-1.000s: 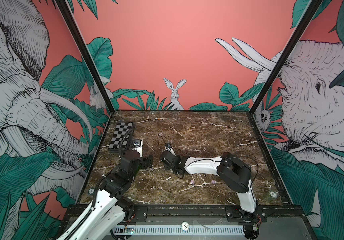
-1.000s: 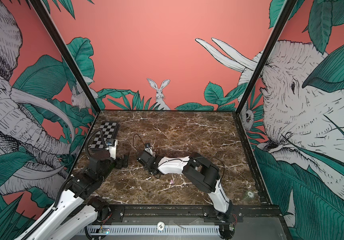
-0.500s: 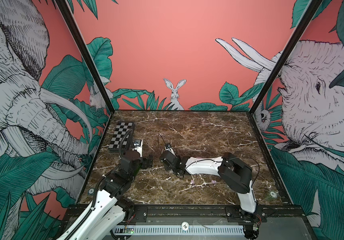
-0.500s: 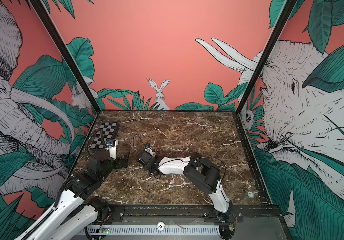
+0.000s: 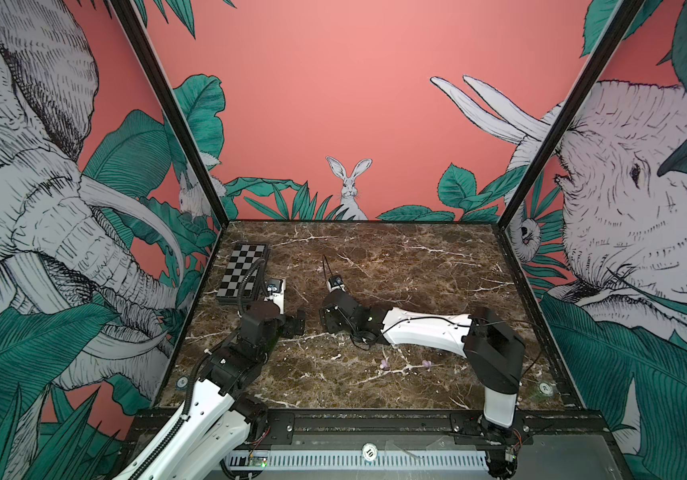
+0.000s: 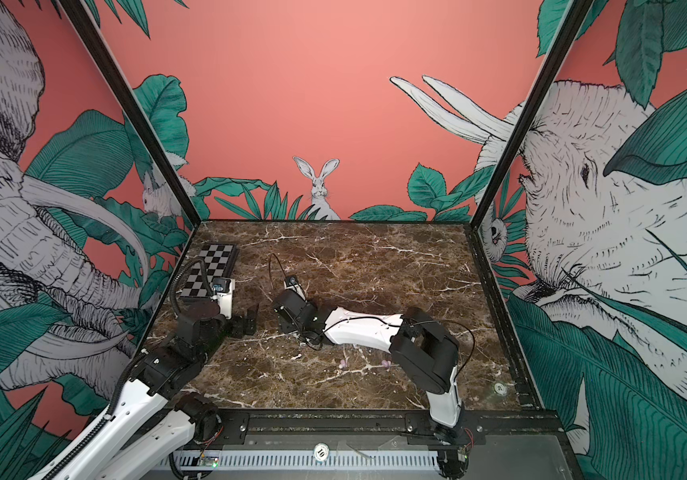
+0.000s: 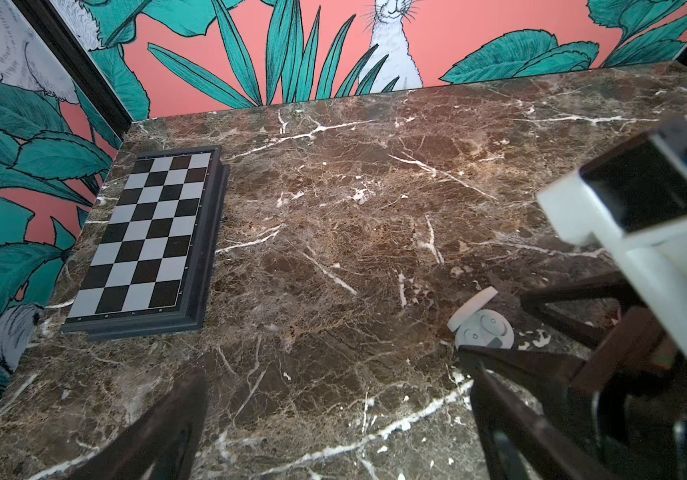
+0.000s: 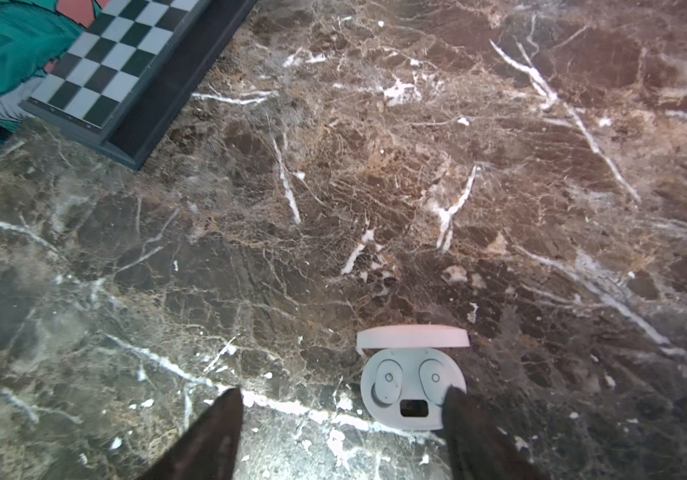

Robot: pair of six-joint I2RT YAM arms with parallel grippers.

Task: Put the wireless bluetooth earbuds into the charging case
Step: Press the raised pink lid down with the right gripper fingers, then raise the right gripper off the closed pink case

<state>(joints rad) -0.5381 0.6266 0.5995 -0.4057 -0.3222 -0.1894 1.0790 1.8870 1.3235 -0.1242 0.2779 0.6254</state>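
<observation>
A white charging case (image 8: 387, 413) lies open on the marble, its lid (image 8: 412, 336) raised. Two white earbuds (image 8: 388, 377) (image 8: 433, 376) sit in its wells. My right gripper (image 8: 342, 419) is open above the case's front, and one fingertip (image 8: 458, 411) overlaps the rim; I cannot tell if it touches. The left wrist view shows the same case (image 7: 464, 338) under my open right gripper. Two lilac earbuds (image 5: 383, 364) (image 5: 427, 364) lie loose near the table's front in both top views (image 6: 342, 363). The arms hide the case in both top views.
A folded chessboard (image 5: 242, 270) (image 7: 142, 237) lies at the back left by the wall. The right arm (image 5: 425, 330) stretches low across the middle of the table, its gripper close to the left gripper (image 5: 296, 324). Printed walls close in three sides.
The right gripper's jaws have gone from shut to open over the case. Only the right arm has visibly shifted, and the left gripper stays open.
</observation>
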